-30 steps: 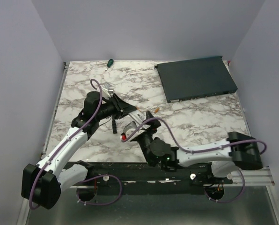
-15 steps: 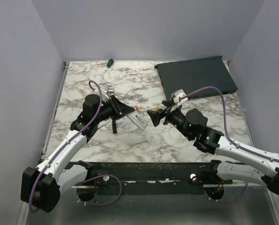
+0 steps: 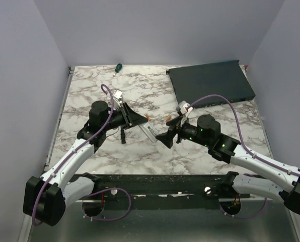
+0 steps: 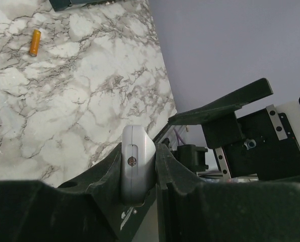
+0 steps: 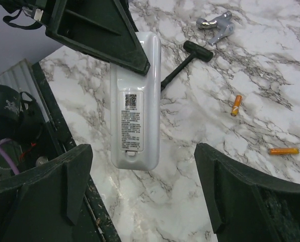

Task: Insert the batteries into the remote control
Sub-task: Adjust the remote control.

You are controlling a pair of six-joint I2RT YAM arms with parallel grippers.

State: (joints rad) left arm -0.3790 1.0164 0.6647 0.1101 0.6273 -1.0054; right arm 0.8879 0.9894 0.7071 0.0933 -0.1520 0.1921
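the left jaws hold the remote control [image 5: 135, 121] up off the bench [image 3: 89, 85]. its long white body sticks out in the middle and blocks the way there. the right jaws are wide apart just by its loose end, with room on both sides of it. two batteries [image 5: 235, 105] lie apart on bare bench past the remote control, with space all round each one. a thin black tool [image 5: 185, 60] lies near the left arm, and a silver bracket [image 5: 215, 23] sits further back. the big dark box [image 3: 210, 83] fills the far right corner. walls close in the left and right sides.
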